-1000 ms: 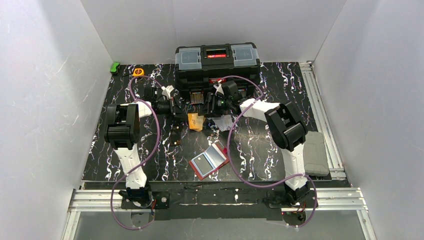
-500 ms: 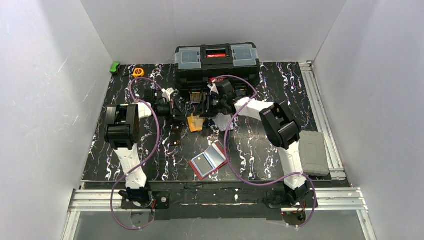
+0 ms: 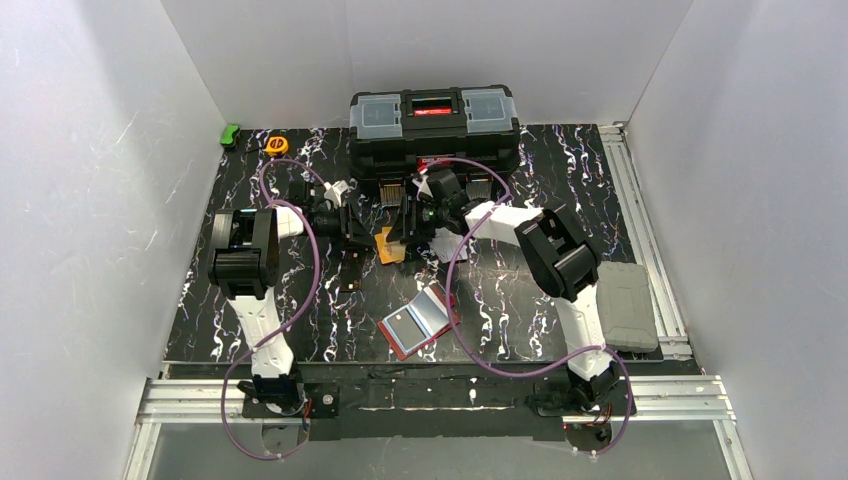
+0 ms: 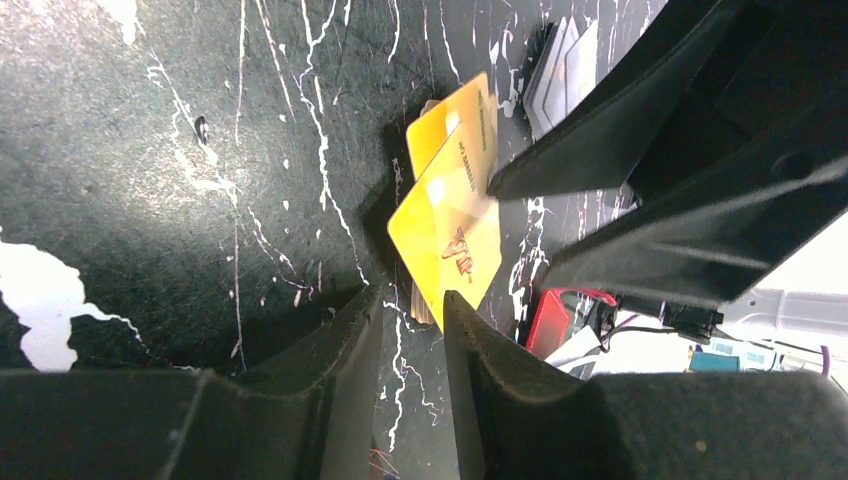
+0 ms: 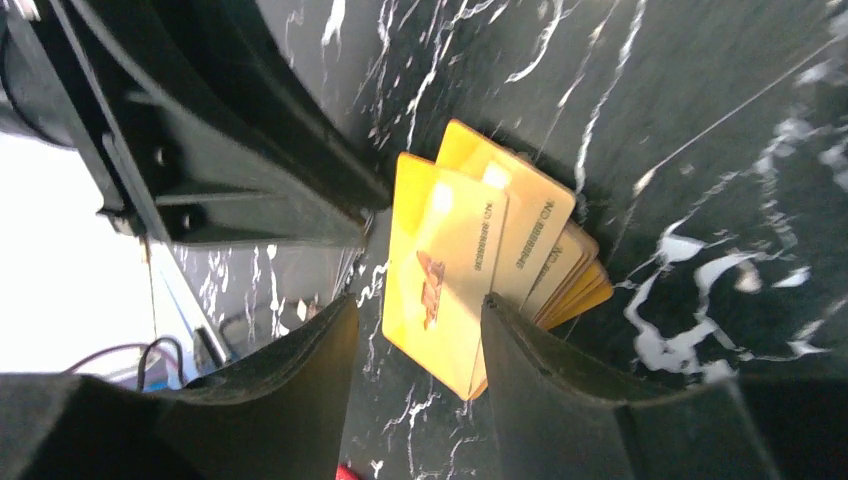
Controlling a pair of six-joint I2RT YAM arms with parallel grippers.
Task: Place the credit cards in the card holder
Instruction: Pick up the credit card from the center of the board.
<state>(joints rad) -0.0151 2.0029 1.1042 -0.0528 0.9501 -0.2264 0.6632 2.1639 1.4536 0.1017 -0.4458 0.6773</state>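
A fanned pile of orange credit cards (image 3: 388,247) lies on the black marbled table between my two grippers. It shows in the left wrist view (image 4: 450,215) and the right wrist view (image 5: 470,255). My left gripper (image 3: 365,232) is open with a narrow gap (image 4: 410,310), its tip at the pile's near corner. My right gripper (image 3: 402,230) is open (image 5: 415,325) and straddles the pile's corner from the other side. Whitish-grey cards (image 3: 447,245) lie just right of the pile (image 4: 562,68). The red card holder (image 3: 420,322) lies open nearer the front.
The big black toolbox (image 3: 435,125) stands right behind the grippers. A yellow tape measure (image 3: 277,145) and a green object (image 3: 230,134) sit at the back left. A grey case (image 3: 625,305) lies at the table's right edge. A small black item (image 3: 350,270) lies left of the holder.
My right gripper has moved left and down onto the orange pile. My left gripper has edged right toward the same pile. The cards and holder have not moved.
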